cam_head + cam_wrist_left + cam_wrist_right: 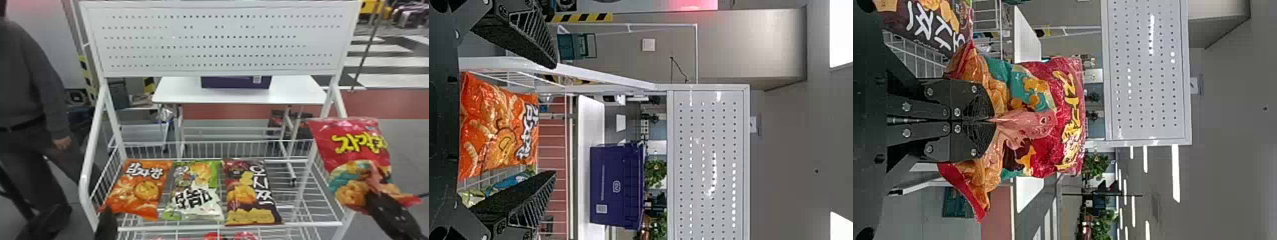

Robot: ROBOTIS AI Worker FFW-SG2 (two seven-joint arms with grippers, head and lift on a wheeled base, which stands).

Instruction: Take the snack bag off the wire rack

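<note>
And there it is, the right claw (991, 120) pinches the puffy red plastic snack bag (354, 154), seemingly clear beside the white wire rack (306, 224), so removal looks done, perhaps only a set-down left, as the left claw (554, 119) hangs spread by the rack.

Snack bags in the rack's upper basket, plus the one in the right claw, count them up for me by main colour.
Orange bag: 1
Green-and-white bag: 1
Dark maroon bag: 1
Red bag, held by the right claw: 1
Total: 4
</note>
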